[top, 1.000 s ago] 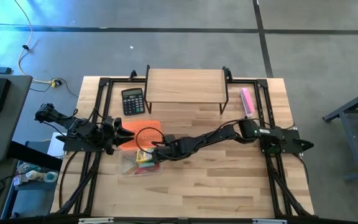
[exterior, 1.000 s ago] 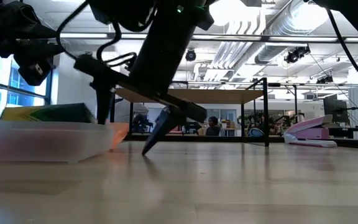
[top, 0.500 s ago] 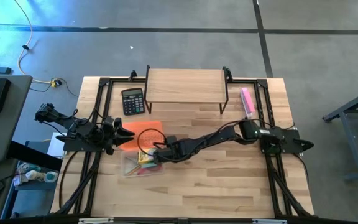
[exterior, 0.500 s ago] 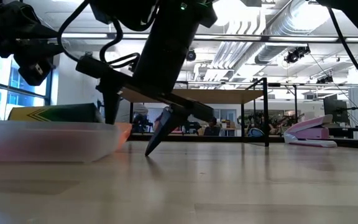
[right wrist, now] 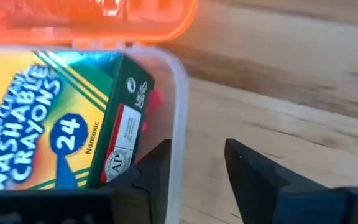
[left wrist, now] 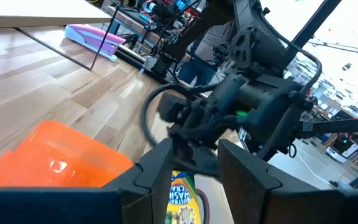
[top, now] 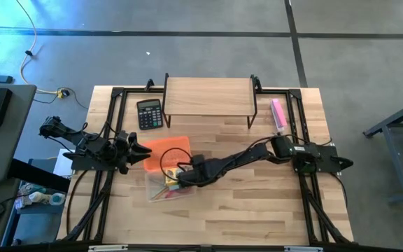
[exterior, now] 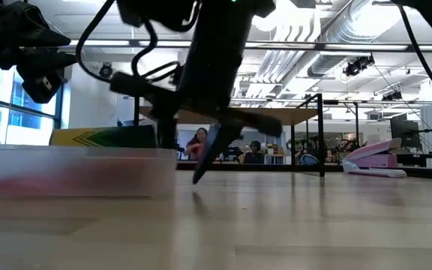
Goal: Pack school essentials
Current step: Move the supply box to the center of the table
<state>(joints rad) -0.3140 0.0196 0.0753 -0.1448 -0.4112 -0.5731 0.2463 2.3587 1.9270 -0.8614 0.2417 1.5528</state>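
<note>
— Nearest on the left? 
— Clear plastic box (exterior: 73, 171), blurred, resting on the wooden counter (exterior: 291, 217), with a yellow-green crayon box (exterior: 103, 137) showing above its rim.
— And beside it?
— Dark end effector (exterior: 193, 154) hanging at the box's right wall, one finger (exterior: 210, 154) slanting down toward the counter, tip just above it.
— Farther back?
— Pink stapler (exterior: 377, 159) at the right, wooden riser shelf (exterior: 261, 116) behind.

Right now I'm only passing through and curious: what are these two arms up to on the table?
They are packing school supplies into a clear plastic case with an orange lid swung open. A crayon box already lies inside. The right gripper reaches across the table to the case's rim, one finger inside the wall and one outside. The left gripper waits at the lid's edge. A black calculator lies farther back, unpacked.
</note>
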